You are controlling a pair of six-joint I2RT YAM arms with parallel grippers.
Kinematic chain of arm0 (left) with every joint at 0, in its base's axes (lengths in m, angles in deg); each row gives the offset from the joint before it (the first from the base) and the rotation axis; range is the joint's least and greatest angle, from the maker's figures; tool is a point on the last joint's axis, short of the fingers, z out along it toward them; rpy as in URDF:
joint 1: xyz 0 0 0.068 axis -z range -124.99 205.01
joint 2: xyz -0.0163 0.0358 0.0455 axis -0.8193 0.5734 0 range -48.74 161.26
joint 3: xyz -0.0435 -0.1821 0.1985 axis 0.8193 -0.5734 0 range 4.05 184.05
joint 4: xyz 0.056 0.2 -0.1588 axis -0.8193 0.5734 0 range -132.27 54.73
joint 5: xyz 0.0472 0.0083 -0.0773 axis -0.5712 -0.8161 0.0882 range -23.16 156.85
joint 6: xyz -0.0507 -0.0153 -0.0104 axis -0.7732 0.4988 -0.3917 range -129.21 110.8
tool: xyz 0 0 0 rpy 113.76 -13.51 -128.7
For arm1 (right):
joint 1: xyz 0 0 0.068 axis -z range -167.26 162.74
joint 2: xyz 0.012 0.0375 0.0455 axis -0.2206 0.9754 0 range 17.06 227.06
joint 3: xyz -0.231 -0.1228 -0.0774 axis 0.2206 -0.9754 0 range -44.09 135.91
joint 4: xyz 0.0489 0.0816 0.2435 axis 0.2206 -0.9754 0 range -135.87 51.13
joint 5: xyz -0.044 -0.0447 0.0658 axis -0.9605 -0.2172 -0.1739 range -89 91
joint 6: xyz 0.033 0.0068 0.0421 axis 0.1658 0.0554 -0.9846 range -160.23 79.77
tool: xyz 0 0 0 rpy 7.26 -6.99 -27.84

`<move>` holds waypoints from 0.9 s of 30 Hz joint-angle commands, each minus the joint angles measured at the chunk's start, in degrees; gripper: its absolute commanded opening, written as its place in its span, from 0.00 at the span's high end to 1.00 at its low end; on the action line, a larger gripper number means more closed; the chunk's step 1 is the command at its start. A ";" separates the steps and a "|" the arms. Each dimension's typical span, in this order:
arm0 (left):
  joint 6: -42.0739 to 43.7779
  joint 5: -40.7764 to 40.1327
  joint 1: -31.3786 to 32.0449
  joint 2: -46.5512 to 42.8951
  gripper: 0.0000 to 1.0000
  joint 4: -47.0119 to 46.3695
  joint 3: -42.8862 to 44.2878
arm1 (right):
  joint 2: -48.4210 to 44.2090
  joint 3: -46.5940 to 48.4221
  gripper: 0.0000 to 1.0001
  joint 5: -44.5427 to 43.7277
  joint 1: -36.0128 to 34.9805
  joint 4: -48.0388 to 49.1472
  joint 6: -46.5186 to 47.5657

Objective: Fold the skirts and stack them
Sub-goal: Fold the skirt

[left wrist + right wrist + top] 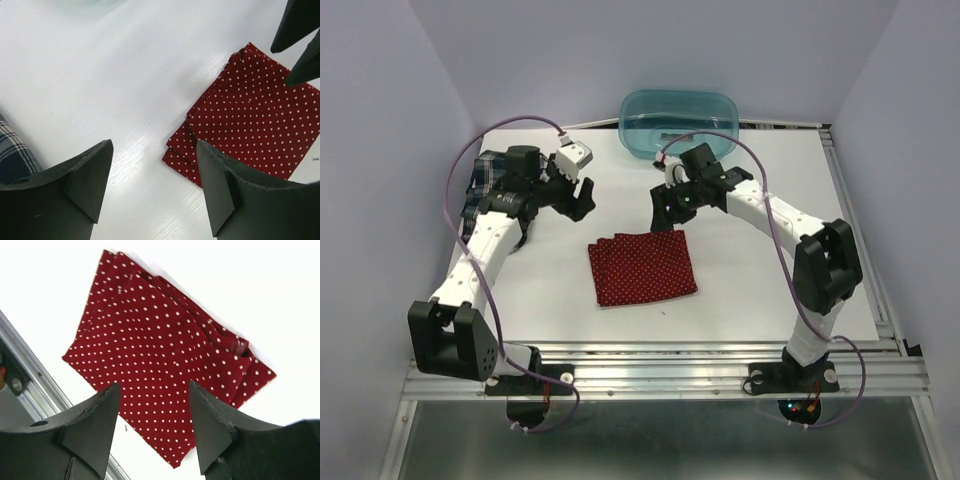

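While left gripper [152,145] and right gripper [154,385] gape empty, soft red white-dotted cloth skirt [642,268] lies folded square.
Right wrist misses navy plaid skirt [12,150] left of it.

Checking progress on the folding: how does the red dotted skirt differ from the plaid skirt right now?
The red skirt lies folded in a flat, squarish stack; the plaid skirt is mostly hidden, its fold unclear. The red skirt sits mid-table, the plaid skirt at the left edge. The red skirt has white dots; the plaid skirt has pale stripes on dark. Both rest on the white table, unstacked.
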 commanded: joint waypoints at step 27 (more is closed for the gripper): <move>11.80 -9.98 11.99 22.27 0.55 2.24 -5.39 | 15.39 6.84 0.38 -18.55 4.29 -1.01 8.30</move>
